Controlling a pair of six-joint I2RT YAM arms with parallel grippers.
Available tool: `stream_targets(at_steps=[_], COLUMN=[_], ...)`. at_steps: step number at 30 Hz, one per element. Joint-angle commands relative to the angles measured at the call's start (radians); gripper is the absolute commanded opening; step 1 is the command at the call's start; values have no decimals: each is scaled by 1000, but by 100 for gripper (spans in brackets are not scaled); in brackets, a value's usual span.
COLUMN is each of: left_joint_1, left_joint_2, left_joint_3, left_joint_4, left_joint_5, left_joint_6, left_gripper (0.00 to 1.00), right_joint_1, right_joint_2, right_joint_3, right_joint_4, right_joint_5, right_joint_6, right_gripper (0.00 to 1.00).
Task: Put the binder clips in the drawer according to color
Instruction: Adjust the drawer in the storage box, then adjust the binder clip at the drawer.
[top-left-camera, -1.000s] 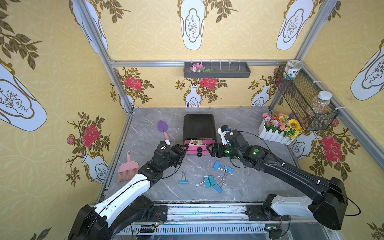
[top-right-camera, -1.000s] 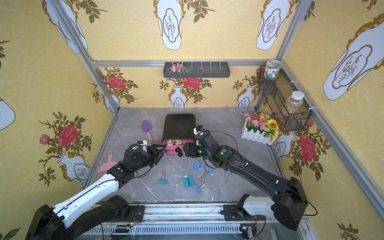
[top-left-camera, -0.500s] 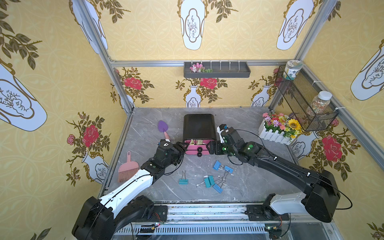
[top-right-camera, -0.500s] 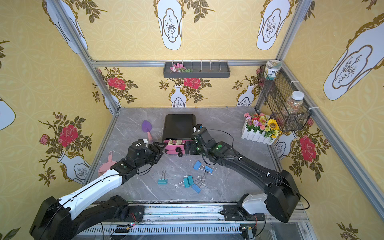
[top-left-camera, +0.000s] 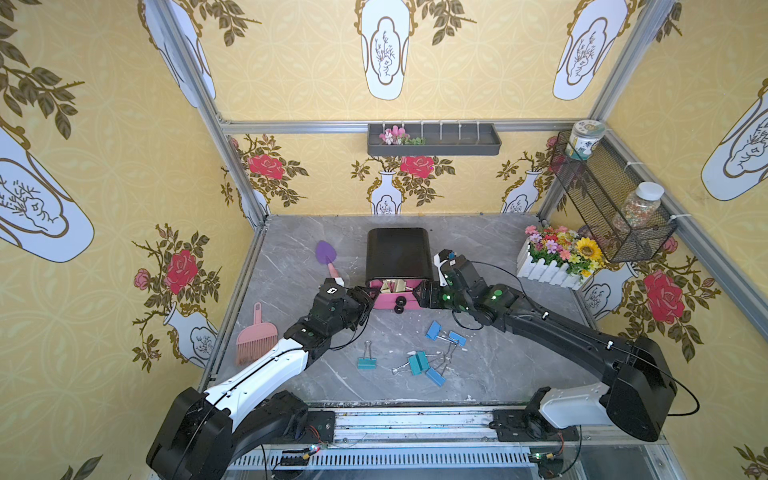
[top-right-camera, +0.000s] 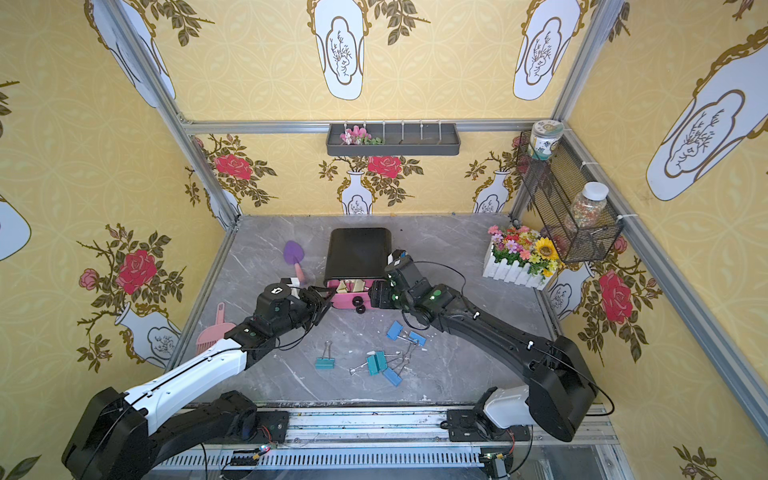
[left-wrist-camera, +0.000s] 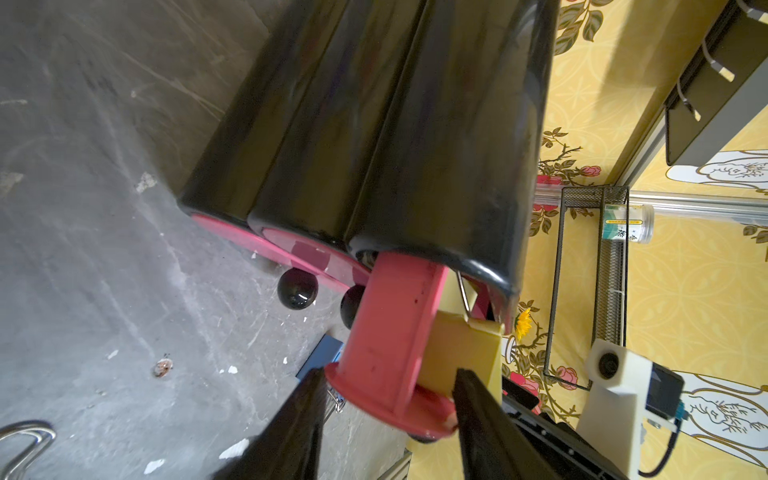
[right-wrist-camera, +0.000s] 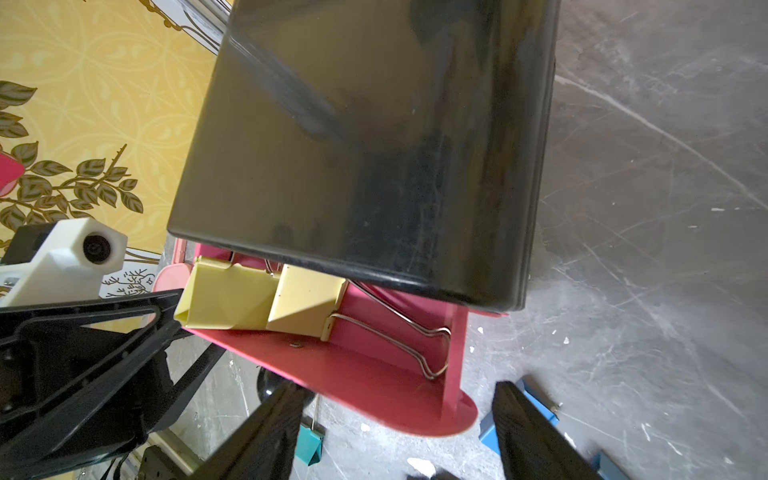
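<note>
The black drawer cabinet (top-left-camera: 398, 253) stands mid-table with its top pink drawer (right-wrist-camera: 365, 374) pulled out. Pale yellow binder clips (right-wrist-camera: 232, 299) lie inside it. My left gripper (left-wrist-camera: 392, 386) is at the drawer front's left end, one finger under it and one over it, both touching. At the right end, my right gripper (right-wrist-camera: 399, 403) straddles the front with open jaws and a gap on one side. Teal clips (top-left-camera: 367, 362) and blue clips (top-left-camera: 433, 330) lie loose on the table in front. Both grippers (top-right-camera: 326, 296) (top-right-camera: 372, 295) show in both top views.
A pink brush (top-left-camera: 256, 338) and a purple scoop (top-left-camera: 326, 253) lie left of the cabinet. A white picket flower box (top-left-camera: 555, 257) stands at the right, under a wire basket (top-left-camera: 611, 208) holding jars. A grey shelf (top-left-camera: 432, 139) hangs on the back wall.
Both grippers have shifted only slightly at the ends of the pulled-out drawer front, and their jaws have narrowed. The loose clips have not moved.
</note>
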Motion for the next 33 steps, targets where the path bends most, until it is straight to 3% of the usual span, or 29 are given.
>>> stream_targets(at_steps=[1, 8, 20, 33], left_joint_1=[-8, -23, -23, -23], left_joint_2=[-9, -43, -27, -38], left_joint_3=[-15, -30, -27, -10], left_joint_4=[4, -2, -50, -58], left_joint_5=[18, -4, -23, -29], left_joint_6=[-3, -22, -11, 10], left_gripper=[53, 52, 59, 61], right_joint_1=[8, 19, 17, 17], right_joint_2=[-7, -40, -84, -66], right_joint_3=[-5, -7, 30, 101], right_joint_4=[49, 27, -48, -86], right_joint_5=[-19, -1, 35, 44], right_joint_6=[20, 15, -24, -54], right_gripper=[75, 75, 87, 88])
